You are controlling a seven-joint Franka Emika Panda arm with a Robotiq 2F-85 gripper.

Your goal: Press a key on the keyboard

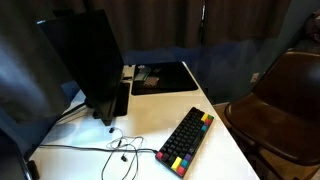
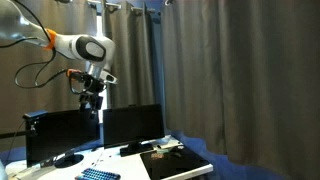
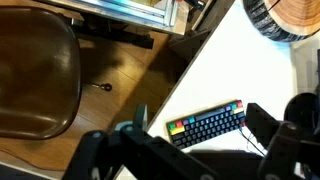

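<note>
While the arm hung high, the task was at pre-approach. The end effector (image 2: 92,99) sat about level with the top edge of the monitor (image 1: 85,55), clear of everything on the counter (image 1: 150,115). In the wrist view its fingers read as spread apart, with the keyboard showing in the gap between them and nothing held.

The keyboard (image 1: 187,140) lay flat on the counter in front of the monitor and off toward the chair side, near the counter's front edge. Its rainbow row of keys ran along one long edge. A thin cable (image 1: 115,150) trailed loose between the monitor's base and the keyboard; as far as I could tell, it was not on the keys. A black mat (image 1: 162,77) lay beside the monitor. A brown chair (image 1: 280,100) stood off the counter, beyond the keyboard as seen from the monitor.

Judgement: no key had been touched. The next move called for a long descent away from the monitor to a spot over the keyboard. The fingers then needed bringing together so that a single tip met a single key, followed by a short vertical push. Wide fingers risked striking several keys. The path needed to stay clear of the monitor's top edge.
</note>
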